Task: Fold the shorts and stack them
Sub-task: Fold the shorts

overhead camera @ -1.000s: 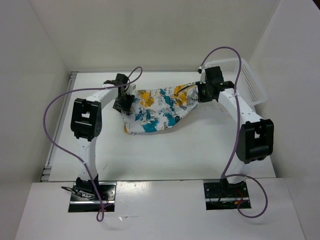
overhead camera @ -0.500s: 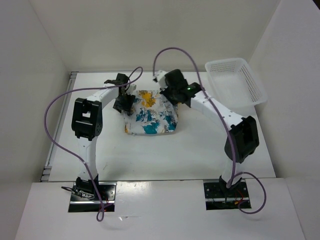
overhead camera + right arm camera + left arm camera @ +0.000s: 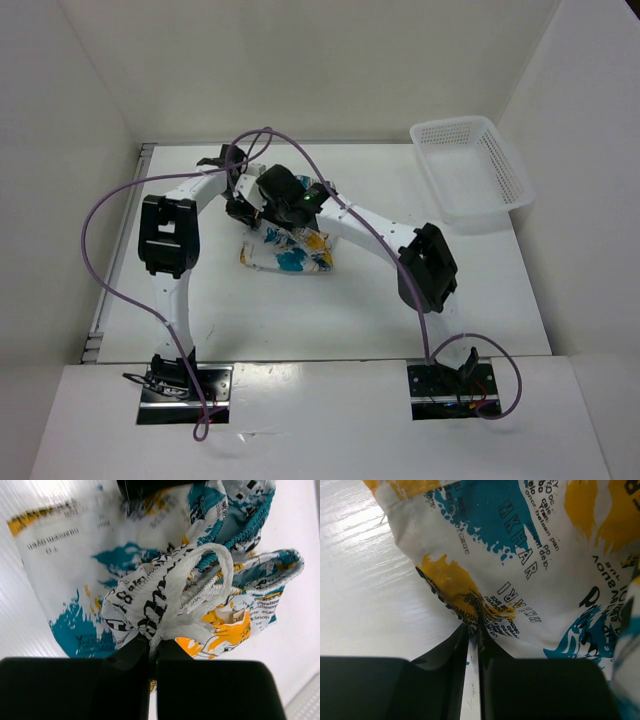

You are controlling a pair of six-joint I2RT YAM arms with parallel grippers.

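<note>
Overhead view of two white robot arms on a white table (image 3: 250, 310).

On the left, the left gripper (image 3: 472, 627) points down at the far left edge of the shorts (image 3: 290, 250). Its wrist camera shows the two dark fingers (image 3: 455, 645) drawn almost together, only a thin slit between them, and a yellow and black printed fold of the cloth pinched at their tips. Beyond the tips the fabric spreads away flat, white with teal and yellow-orange splotches and black lettering. To the left of the fingers lies bare table.

Just to the right of it, the right gripper (image 3: 152, 642) sits close beside the left one, over the same far edge of the garment, its arm reaching across the table from the right. Its fingers are pressed closed, gripping a bunched part of the waistband. A white drawstring (image 3: 220, 565) loops up from just beyond the tips. The rest of the shorts lies in a compact, crumpled bundle on the table on the near side of both grippers.

Far to the right, well apart from both sets of fingers, a white lattice basket (image 3: 452, 124) stands in the table's back corner.
</note>
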